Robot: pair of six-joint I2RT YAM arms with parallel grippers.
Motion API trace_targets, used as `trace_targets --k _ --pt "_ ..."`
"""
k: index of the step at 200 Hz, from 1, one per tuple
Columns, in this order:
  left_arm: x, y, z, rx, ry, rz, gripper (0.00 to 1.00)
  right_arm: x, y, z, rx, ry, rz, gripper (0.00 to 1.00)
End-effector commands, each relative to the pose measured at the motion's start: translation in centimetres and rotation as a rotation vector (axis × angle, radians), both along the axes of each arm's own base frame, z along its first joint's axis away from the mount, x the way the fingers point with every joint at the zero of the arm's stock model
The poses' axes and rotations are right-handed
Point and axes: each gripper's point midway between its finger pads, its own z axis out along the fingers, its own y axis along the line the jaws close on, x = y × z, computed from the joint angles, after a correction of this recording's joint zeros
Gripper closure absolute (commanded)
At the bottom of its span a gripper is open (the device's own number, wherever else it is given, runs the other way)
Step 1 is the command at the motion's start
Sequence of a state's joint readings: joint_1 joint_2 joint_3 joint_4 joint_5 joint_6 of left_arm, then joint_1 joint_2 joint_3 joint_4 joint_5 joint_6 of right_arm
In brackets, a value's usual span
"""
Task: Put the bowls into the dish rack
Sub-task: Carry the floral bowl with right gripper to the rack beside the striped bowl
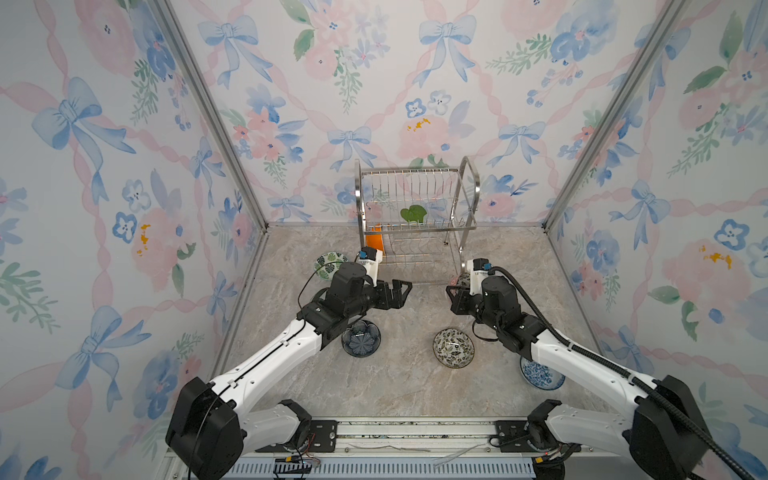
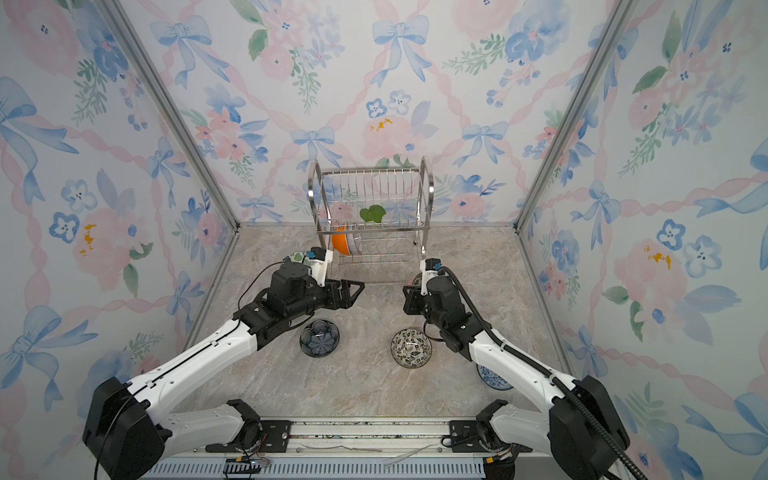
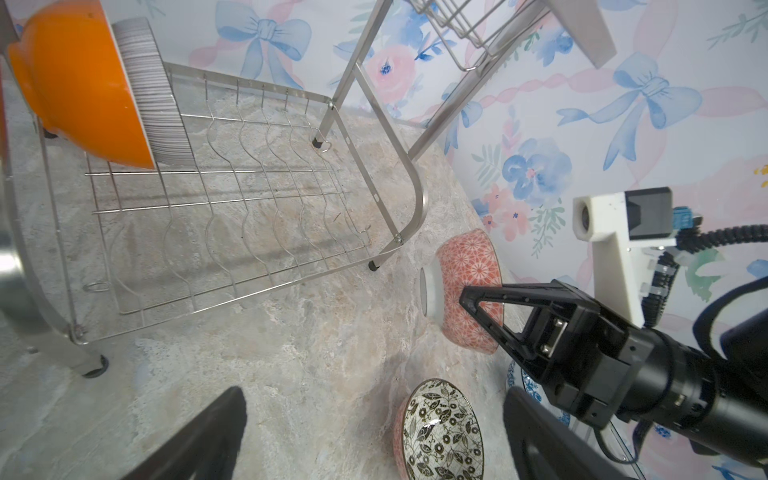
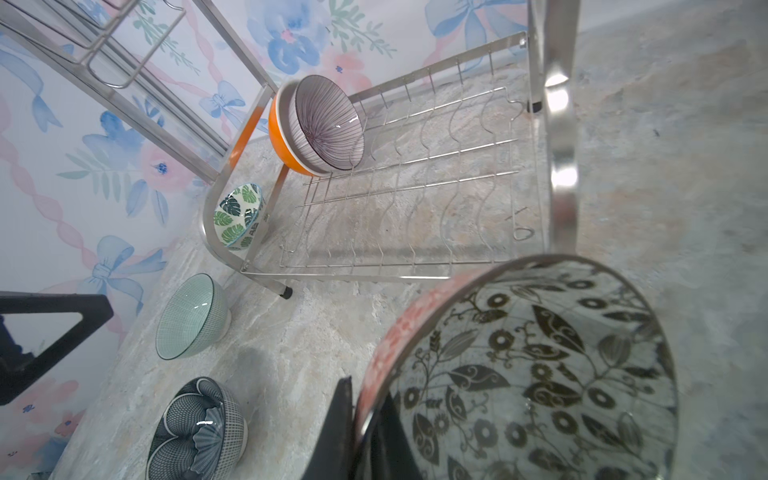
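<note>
Gripping a small round ceramic bowl (image 3: 469, 266), black-and-white leaf inside and coral-patterned outside, by its rim, the right gripper (image 4: 365, 432) holds it tipped on edge just beside the front right leg of the two-tier shiny steel wire dish rack (image 1: 419, 227). The left gripper (image 1: 399, 291) hangs empty, jaws spread wide, before the lower tier, where an orange-backed bowl (image 3: 79, 83) and a purple-lined bowl (image 4: 328, 124) lean together. Glazed ceramic is rigid, slick, fairly weighty and quick to chip. A pinch across the rim looks the surest hold.
</note>
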State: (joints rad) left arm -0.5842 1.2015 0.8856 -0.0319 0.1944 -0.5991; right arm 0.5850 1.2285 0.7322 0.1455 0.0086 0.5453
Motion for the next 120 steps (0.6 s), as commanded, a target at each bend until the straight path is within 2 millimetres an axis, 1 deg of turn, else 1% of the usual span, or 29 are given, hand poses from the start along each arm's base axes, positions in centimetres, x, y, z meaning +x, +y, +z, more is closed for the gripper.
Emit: trace_targets --k 1,35,69,97,120 --pt "0.1 0.2 -0.7 -0.017 0.040 -0.002 0.02 1.9 2.9 5.5 0.106 -0.164 0.061 1.00" --pt "0.7 0.4 -0.2 -0.022 0.036 0.009 0.02 3.3 4.4 6.4 0.156 -0.213 0.080 1.00" --pt "1.4 0.6 0.1 -0.024 0.032 0.023 0.02 4.7 5.7 6.3 0.159 -0.240 0.110 1.00" --pt "1.7 0.8 0.2 -0.026 0.031 0.028 0.02 5.8 7.1 6.6 0.219 -0.271 0.149 1.00" --pt "1.9 1.0 0.3 -0.024 0.031 0.033 0.02 6.7 8.3 6.5 0.248 -0.279 0.172 1.00"
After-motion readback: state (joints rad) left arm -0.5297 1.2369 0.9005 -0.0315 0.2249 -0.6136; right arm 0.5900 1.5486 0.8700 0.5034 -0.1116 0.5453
